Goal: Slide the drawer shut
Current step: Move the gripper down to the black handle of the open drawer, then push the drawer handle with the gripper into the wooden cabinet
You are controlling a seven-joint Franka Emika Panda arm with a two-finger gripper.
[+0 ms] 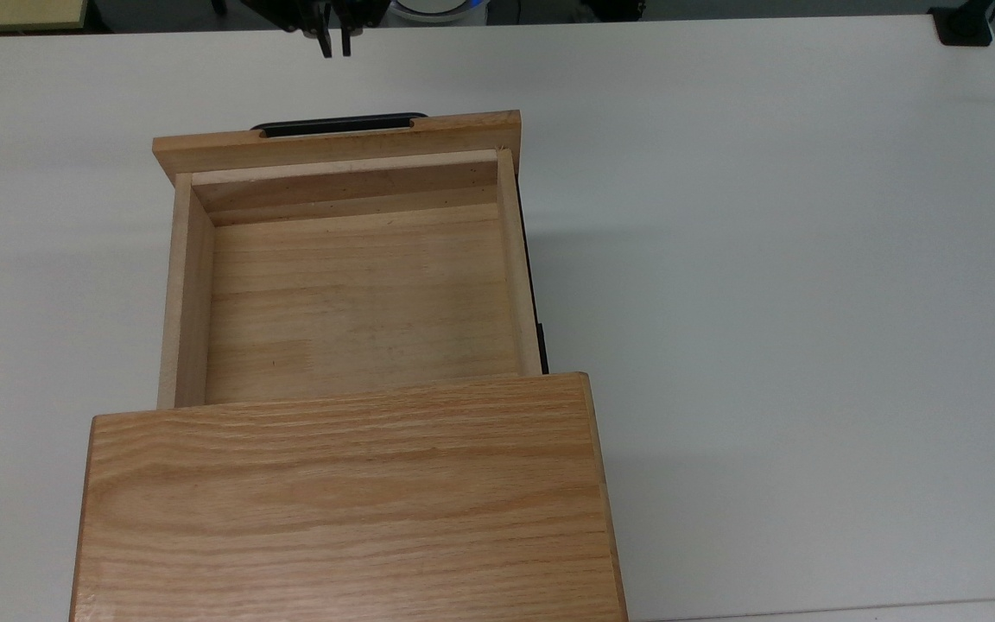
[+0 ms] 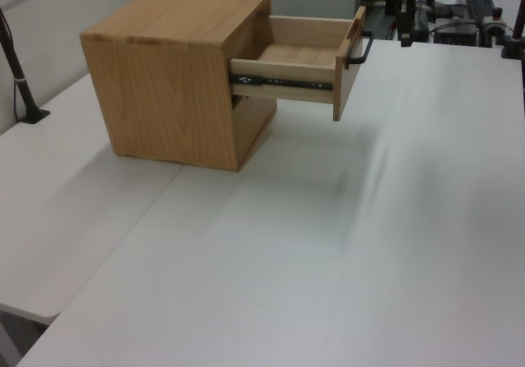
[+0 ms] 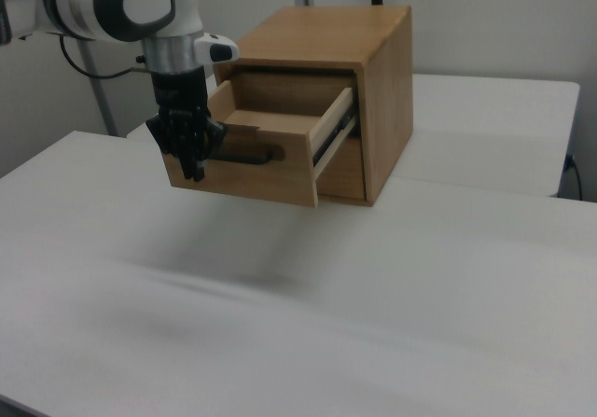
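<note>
The drawer (image 1: 351, 285) stands pulled far out of its cabinet (image 1: 346, 501), and your gripper (image 1: 334, 45) hangs beyond the front panel (image 3: 247, 170), apart from it. In the top view you see two dark fingers (image 1: 326, 43) pointing down with only a narrow slit between them, nearly pressed together and holding nothing. In the right view your gripper (image 3: 193, 167) sits before the panel's left part, close to the black bar handle (image 3: 244, 155); you cannot tell there whether it touches. The left view shows the slide rail (image 2: 283, 81) exposed along the drawer's side. The cabinet rests on a white table (image 1: 791, 259).
</note>
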